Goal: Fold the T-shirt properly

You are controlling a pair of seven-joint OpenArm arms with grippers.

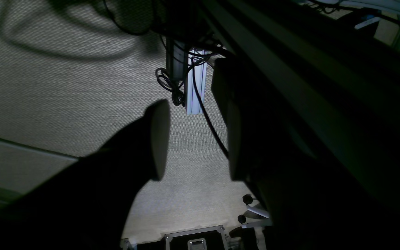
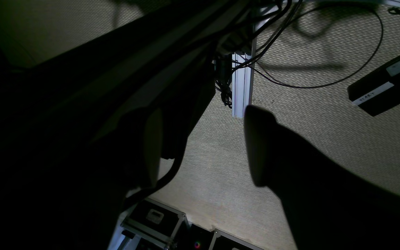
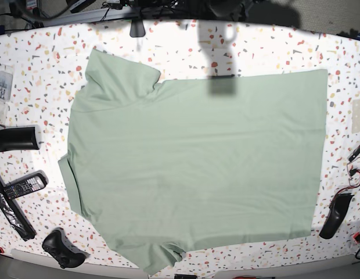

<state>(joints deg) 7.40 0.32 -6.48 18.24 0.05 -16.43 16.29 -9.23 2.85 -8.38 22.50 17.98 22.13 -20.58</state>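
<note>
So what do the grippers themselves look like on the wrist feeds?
Left gripper: two broad dark jaws with rounded tips and flat pale inner faces. Right gripper: the same build. Both appear mostly as silhouettes, so no markings are legible. Black cables hang behind them.

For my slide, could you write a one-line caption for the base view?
Pale green T-shirt lying spread flat on a speckled table, not yet folded, with no gripper in view.

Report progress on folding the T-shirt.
Done: the T-shirt lies spread flat on the speckled table, no fold made. In hand: nothing; the left gripper and right gripper are open and empty, viewing carpet. Left: every fold.
</note>
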